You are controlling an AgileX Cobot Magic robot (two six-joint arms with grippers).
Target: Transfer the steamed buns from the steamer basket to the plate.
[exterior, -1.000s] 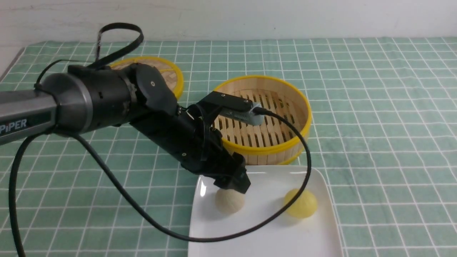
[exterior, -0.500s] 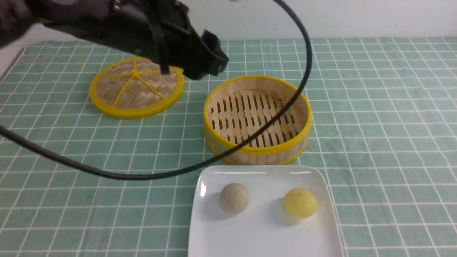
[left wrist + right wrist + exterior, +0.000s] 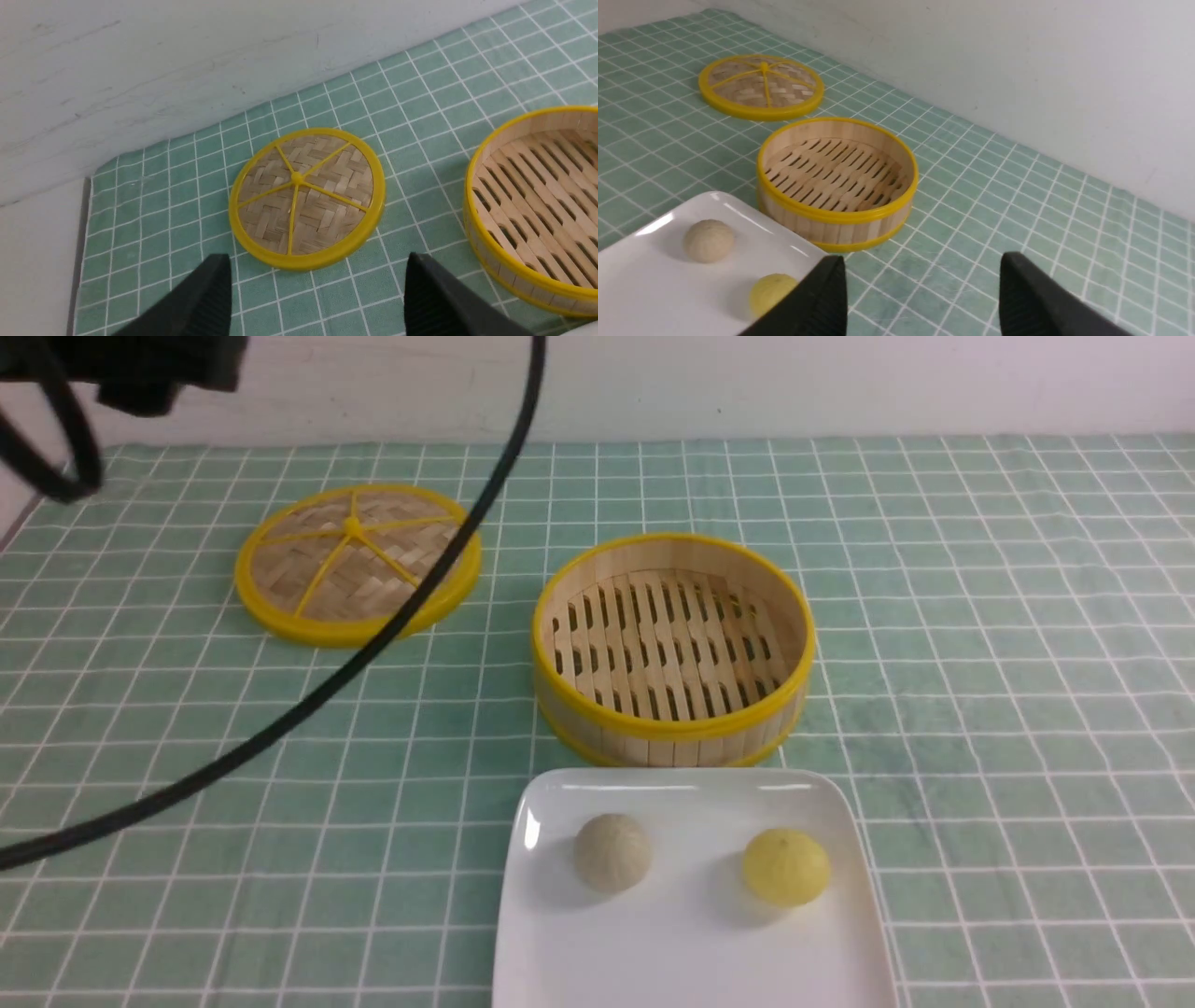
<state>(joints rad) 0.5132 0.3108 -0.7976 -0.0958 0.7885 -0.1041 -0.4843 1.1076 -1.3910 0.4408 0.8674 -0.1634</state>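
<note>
Tablecloth (image 3: pixel 980 616), green check, covers the whole work surface. White square plate (image 3: pixel 691 961) sits at the near edge, just in front of the steamer basket (image 3: pixel 672 742), very close to its wall; contact unclear. Basket is upright, slatted floor bare, nothing inside. Woven lid (image 3: pixel 355 565) lies flat on the cloth, well apart on the basket's left and further back. Both buns are on the plate: beige-grey bun (image 3: pixel 611 852) on the left, yellow bun (image 3: pixel 786 867) on the right, apart from each other, neither at the rim.

Progress, as a judgement: transfer looks done, no bun left in the basket; at most the arms need parking.

Left gripper (image 3: pixel 317 280): jaws wide apart, empty, raised over the cloth near the lid, touching nothing. Left arm (image 3: pixel 140 369) shows only as a dark bit in the front view's top-left corner, cable (image 3: pixel 373 644) hanging across. Right gripper (image 3: pixel 922 280): jaws wide apart, empty, raised on the basket's near right, touching nothing.
</note>
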